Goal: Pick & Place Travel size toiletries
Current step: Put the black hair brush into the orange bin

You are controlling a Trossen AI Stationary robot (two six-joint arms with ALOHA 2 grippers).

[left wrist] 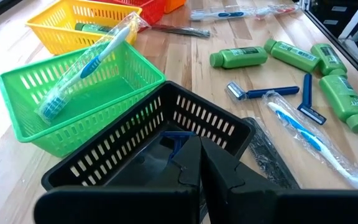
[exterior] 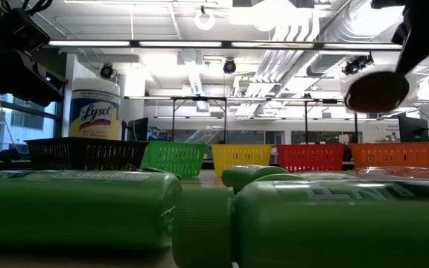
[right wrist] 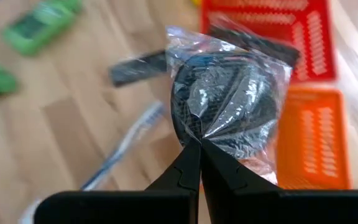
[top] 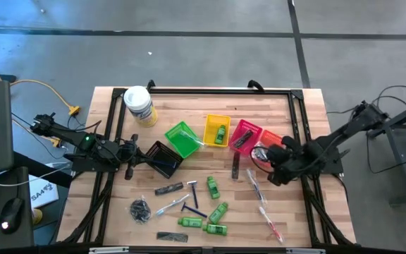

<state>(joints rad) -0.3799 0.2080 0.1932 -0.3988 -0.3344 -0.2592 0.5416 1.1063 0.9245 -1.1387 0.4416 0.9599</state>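
The right gripper (right wrist: 199, 142), fingers pinched on a clear-wrapped mesh bundle (right wrist: 225, 106), holds it raised near the table's right edge, with the orange basket (right wrist: 313, 137) lying just beside and below it.

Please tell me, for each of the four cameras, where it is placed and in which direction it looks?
High: above the table, straight down; both arms.
Low: at tabletop height, level across green bottles toward the baskets.
Left wrist: past the shut left pincer over the black basket.
Right wrist: past the right pincer, shut on a wrapped mesh bundle.
Shared: high and right wrist show the orange basket.
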